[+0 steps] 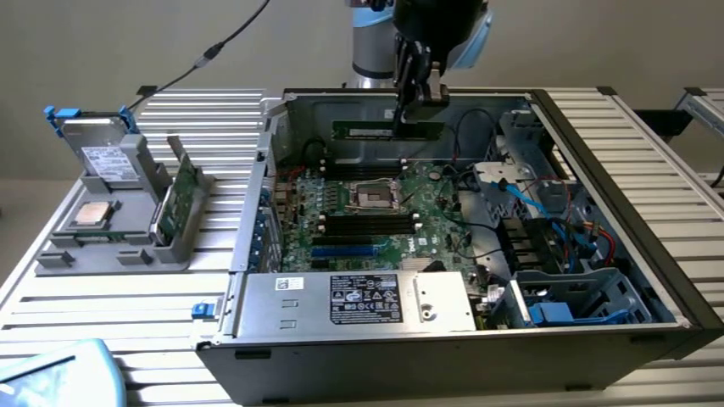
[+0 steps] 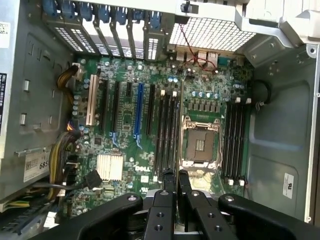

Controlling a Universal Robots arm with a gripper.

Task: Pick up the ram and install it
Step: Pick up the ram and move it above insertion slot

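We've got the gripper point(image 1: 406, 117) pinched narrow on the ram point(image 1: 368, 130), a long thin dark-green circuit stick w/ black chips. It hangs level under the fingertips, up off the board, not seated in anything yet. Directly below the gripper lies the green motherboard point(image 2: 130, 150) inside the open grey-and-black metal PC case point(image 1: 633, 195). The long black plastic memory slots point(image 2: 167, 125) run on either side of the square silver CPU socket point(image 2: 200, 142), and the fingers point(image 2: 167, 176) line up roughly w/ the slots' long axis. Risks, as we judge them: the grip sits off-centre on the stick (more of it pokes out one side than the other), so a push down could tip it and seat one end only. If the stick isn't square over a slot, or the notch faces the wrong way, pressing could bend it or stress the slot. We can't tell whether the slot end clips are open. A loose black cable point(image 1: 473, 127) hangs close beside the gripper and could snag.
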